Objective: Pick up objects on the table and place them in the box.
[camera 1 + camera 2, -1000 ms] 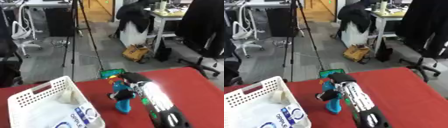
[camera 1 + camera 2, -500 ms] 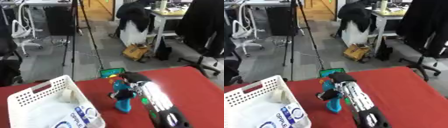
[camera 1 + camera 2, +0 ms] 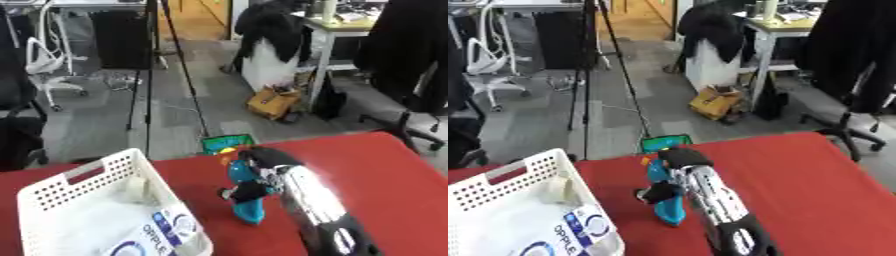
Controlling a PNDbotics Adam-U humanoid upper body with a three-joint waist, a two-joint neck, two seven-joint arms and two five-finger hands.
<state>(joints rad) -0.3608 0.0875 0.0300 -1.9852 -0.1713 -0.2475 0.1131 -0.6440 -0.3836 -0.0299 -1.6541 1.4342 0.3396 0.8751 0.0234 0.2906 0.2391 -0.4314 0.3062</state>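
The white box sits at the near left of the red desk, already holding a labelled packet. Just right of it, the right robot hand has its fingers open round a teal toy standing on the desk. The left robot hand is out of view. Best lift the toy straight up to clear the box's rim, then carry it left. Farther off, a green thing lies at the desk's far edge.

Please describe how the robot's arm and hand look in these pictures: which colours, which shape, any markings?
Only the right arm shows. Its forearm is a long rounded shell, shiny silver on top with black sides, and bears a round black part with pale marks near the bottom edge. The right hand is black. The marks cannot be read, and no cables show.
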